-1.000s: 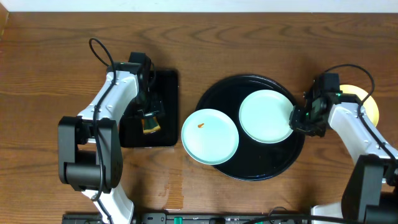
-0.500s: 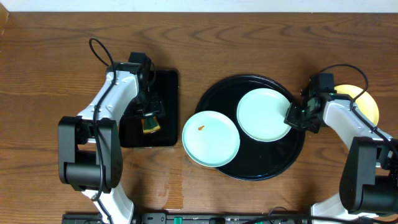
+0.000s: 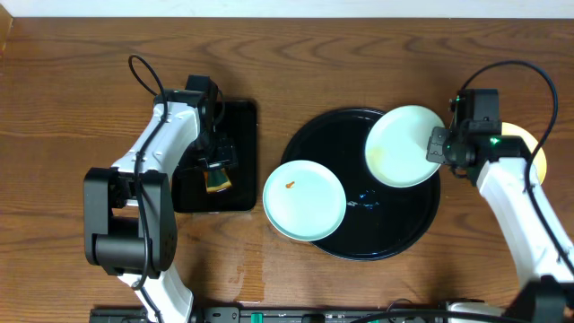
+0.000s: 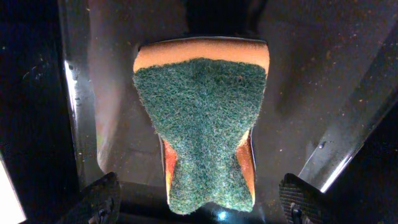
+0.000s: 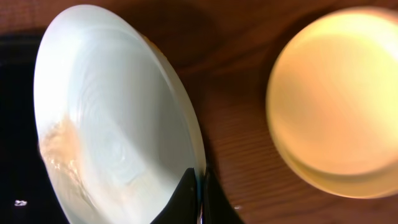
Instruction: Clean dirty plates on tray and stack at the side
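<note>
Mint plate (image 3: 404,146) hangs, seemingly tilted, pinched at its rim by the right gripper (image 3: 441,148), yellow plate (image 3: 535,154) just to its right; left gripper (image 4: 199,202) gapes wide.

One pale mint round plate (image 3: 404,146) hangs tilted above the glossy black round tray (image 3: 377,238), at its right rim. A second, orange-smeared mint plate (image 3: 304,199) lies across the left rim. The pale yellow plate (image 3: 532,149) lies on the wooden worktop (image 3: 359,63), right of the tray.

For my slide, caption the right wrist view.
Right hand grips mint plate by its rim; yellow plate on wooden table.
</note>
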Robot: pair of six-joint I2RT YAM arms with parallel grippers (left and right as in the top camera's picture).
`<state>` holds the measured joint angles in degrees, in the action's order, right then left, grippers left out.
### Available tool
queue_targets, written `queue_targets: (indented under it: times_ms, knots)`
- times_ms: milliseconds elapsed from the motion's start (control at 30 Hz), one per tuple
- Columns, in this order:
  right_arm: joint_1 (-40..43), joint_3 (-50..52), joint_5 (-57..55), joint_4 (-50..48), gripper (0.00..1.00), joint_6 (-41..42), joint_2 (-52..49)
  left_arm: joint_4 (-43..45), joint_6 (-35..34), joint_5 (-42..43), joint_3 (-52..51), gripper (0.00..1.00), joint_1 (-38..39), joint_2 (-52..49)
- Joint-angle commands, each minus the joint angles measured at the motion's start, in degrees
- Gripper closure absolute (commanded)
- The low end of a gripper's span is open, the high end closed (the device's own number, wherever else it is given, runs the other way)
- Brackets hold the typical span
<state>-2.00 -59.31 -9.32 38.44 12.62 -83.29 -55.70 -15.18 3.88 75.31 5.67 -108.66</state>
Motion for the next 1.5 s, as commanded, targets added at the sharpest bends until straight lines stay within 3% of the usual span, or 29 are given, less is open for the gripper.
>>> queue_targets:
  times_ms: [0, 267, 467, 633, 667, 767, 867, 1033, 1200, 1300, 1467]
  knots:
    - [-4.22, -0.81, -12.92, 0.48, 0.99, -2.45, 2.84, -0.28, -0.07, -0.94, 0.39, 0.18, -0.24, 0.15]
    - [-14.88, -0.85, -33.4, 0.57, 0.99, -4.85, 4.37, -0.31, -0.07, -0.94, 0.39, 0.18, -0.24, 0.15]
    - [-22.73, -0.96, -37.27, 0.04, 0.99, -6.84, 4.74, -0.31, -0.07, -0.94, 0.39, 0.17, -0.24, 0.15]
    - [-16.5, -0.94, -17.99, 4.17, 0.97, 1.01, 4.44, -0.31, -0.07, -0.94, 0.39, 0.17, -0.24, 0.15]
    - [-10.95, -0.9, -7.23, 5.88, 0.87, 3.32, 3.96, -0.31, -0.07, -0.94, 0.39, 0.18, -0.24, 0.15]
    - [-1.79, -0.9, 10.12, 9.7, 0.66, 6.67, 2.32, -0.28, -0.07, -0.94, 0.39, 0.17, -0.24, 0.15]
    - [4.66, -0.87, 18.56, 15.06, 0.51, 8.13, -0.61, -0.31, -0.07, -0.94, 0.39, 0.18, -0.24, 0.15]
    - [9.64, -0.66, 18.64, 17.59, 0.48, 7.91, -6.01, -0.31, -0.07, -0.94, 0.39, 0.17, -0.24, 0.15]
    - [10.01, -0.15, 17.51, 14.21, 0.47, 5.25, -10.27, -0.31, -0.07, -0.94, 0.39, 0.17, -0.24, 0.15]
    - [10.01, -0.15, 14.88, 10.67, 0.59, 4.22, -11.98, -0.31, -0.07, -0.94, 0.39, 0.17, -0.24, 0.15]
    - [10.01, -0.15, 12.55, 8.87, 0.59, 2.71, -14.21, -0.31, -0.07, -0.94, 0.39, 0.17, -0.24, 0.15]
